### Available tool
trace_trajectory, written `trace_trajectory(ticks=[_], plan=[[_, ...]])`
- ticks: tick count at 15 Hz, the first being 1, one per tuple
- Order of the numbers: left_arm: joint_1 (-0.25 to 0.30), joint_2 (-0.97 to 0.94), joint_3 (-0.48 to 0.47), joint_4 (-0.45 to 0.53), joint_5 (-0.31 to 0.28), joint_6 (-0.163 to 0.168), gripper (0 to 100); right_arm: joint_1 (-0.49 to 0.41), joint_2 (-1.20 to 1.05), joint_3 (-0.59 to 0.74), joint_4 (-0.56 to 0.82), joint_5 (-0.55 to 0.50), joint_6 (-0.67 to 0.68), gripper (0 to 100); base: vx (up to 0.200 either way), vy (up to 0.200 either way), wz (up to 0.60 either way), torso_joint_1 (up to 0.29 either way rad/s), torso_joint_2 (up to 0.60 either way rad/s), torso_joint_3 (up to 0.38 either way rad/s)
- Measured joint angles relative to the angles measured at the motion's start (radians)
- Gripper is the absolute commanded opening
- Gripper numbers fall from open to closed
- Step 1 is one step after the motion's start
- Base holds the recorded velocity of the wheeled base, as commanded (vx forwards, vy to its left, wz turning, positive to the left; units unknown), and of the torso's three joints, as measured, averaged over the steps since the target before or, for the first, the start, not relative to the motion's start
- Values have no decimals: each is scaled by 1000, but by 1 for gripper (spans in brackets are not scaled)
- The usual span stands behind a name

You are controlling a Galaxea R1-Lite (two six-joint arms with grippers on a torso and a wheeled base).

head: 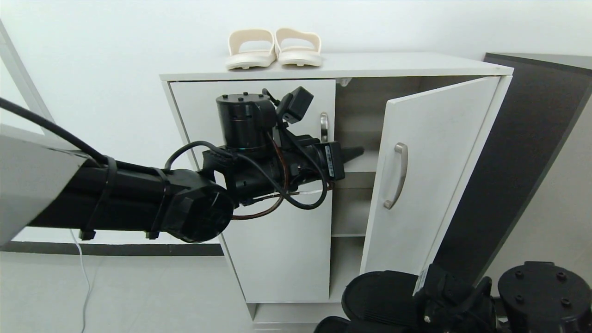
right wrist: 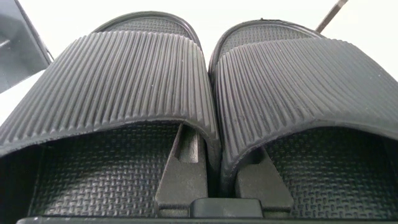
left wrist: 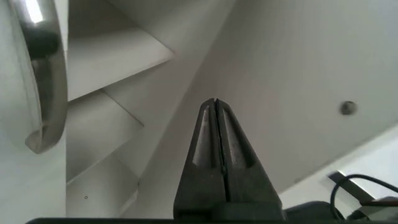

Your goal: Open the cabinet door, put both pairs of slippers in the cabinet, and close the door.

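**Two pairs of slippers, one door of two open**

The cabinet point(head: 416, 64) has two doors. The left door point(head: 277, 249) is shut and the right door point(head: 434, 175) stands swung out, each with one metal handle point(head: 397, 175). Through the opening two shelves point(head: 351, 233) show, partly hidden by the open door and the left arm.

One pair of cream slippers point(head: 259, 58) sits side by side on the cabinet top, near its back edge.

One pair of black slippers point(right wrist: 124, 74) is low in front of the cabinet, cut off by the bottom edge of the head view. The right claw point(right wrist: 221, 174) pinches their two inner side walls together, one finger inside each slipper.

The left claw point(left wrist: 216, 143) is pressed together with nothing in it, its tip at the opening beside the shut door's edge. A handle point(left wrist: 43, 81) lies near it in the left wrist view, and it belongs to the shut door.
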Motion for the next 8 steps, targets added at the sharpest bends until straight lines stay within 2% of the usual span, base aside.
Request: trace_trajectory(ticks=[4,8], plan=[[-14,37,-30,0,0,-1,0,17,0,17,-6,0,-1,0,-200,0,0,0,1,7],[-82,25,10,-35,36,0,0,20,0,26,-7,1,-17,0,-200,0,0,0,2,0]])
